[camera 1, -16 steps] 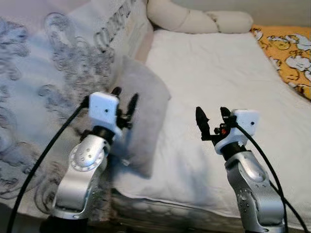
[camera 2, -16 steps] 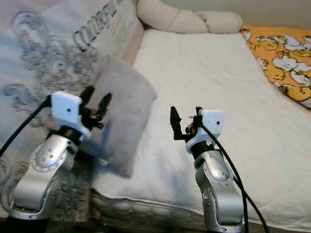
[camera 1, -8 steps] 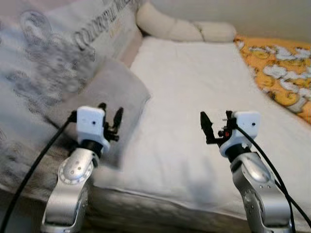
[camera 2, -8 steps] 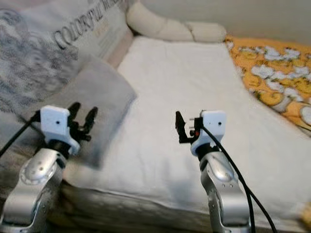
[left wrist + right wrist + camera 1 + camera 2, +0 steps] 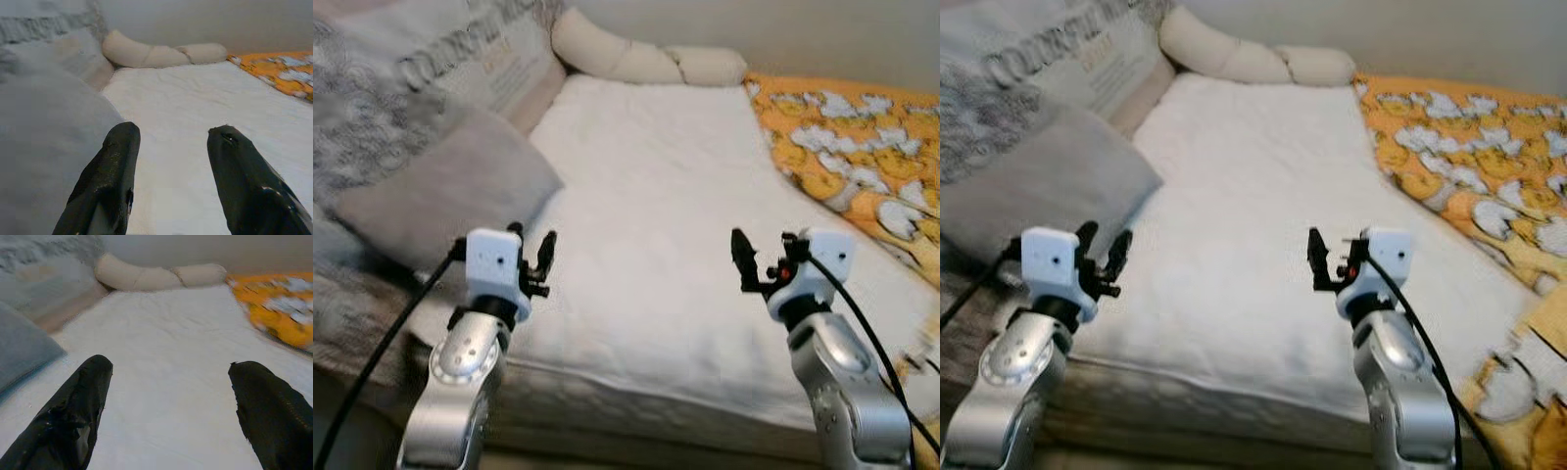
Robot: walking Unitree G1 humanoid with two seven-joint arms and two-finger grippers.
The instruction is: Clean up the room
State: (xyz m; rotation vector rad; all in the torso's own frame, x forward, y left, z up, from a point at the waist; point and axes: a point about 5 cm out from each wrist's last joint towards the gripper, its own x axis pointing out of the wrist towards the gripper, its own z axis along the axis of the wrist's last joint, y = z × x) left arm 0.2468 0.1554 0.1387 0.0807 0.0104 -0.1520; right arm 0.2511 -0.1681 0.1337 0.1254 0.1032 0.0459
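Note:
A bed with a white sheet (image 5: 646, 196) lies before me. A grey pillow (image 5: 440, 186) rests on its left side, beside a grey patterned quilt with lettering (image 5: 421, 69). An orange blanket with white cartoon prints (image 5: 862, 147) covers the right side. My left gripper (image 5: 530, 250) is open, held over the near left edge of the bed just right of the pillow, with nothing between its fingers (image 5: 110, 181). My right gripper (image 5: 764, 262) is open above the near right part of the sheet, also holding nothing.
A long cream bolster (image 5: 636, 61) lies along the head of the bed against the wall. The mattress front edge (image 5: 636, 411) runs just below both arms. The middle of the sheet is bare.
The whole picture has shifted: the camera turned right, so the pillow and quilt slid left and more orange blanket came in. Both grippers stay open and hold nothing.

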